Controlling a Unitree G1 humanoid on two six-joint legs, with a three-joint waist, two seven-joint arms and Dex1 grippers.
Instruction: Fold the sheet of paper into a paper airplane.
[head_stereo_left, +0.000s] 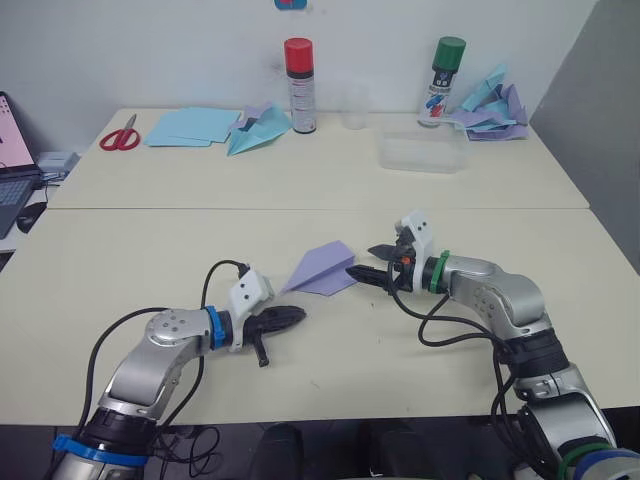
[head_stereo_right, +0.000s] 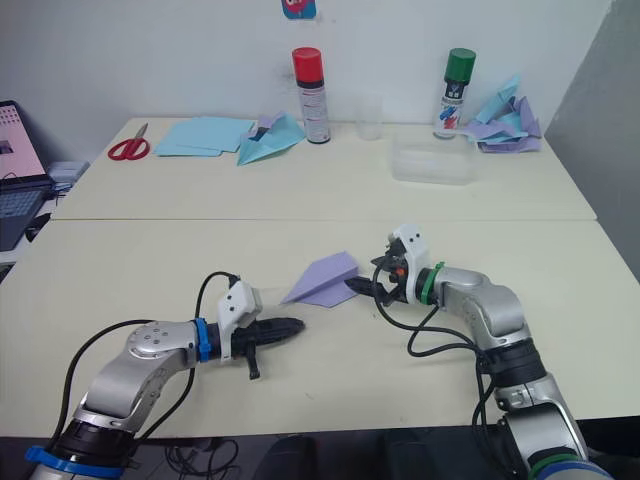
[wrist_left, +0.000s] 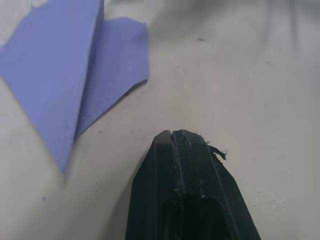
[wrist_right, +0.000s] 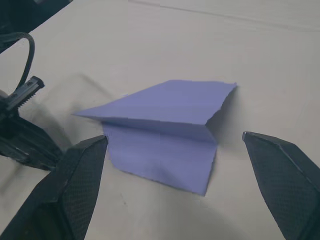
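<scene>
Clear plastic tray (head_stereo_left: 422, 155) looks bare; left end effector (head_stereo_left: 296, 317) pinched, right end effector (wrist_right: 175, 165) wide (airplane (head_stereo_left: 325, 270) between).

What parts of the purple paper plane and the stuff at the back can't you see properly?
- Folded pale lavender paper airplane: underside hidden against the table, all views.
- Its far edge in the left wrist view: cut off by the frame.
- Red-capped spray can and green-capped spray can: label writing too small, eye views.
- Laptop: cut off by frame edge.
</scene>
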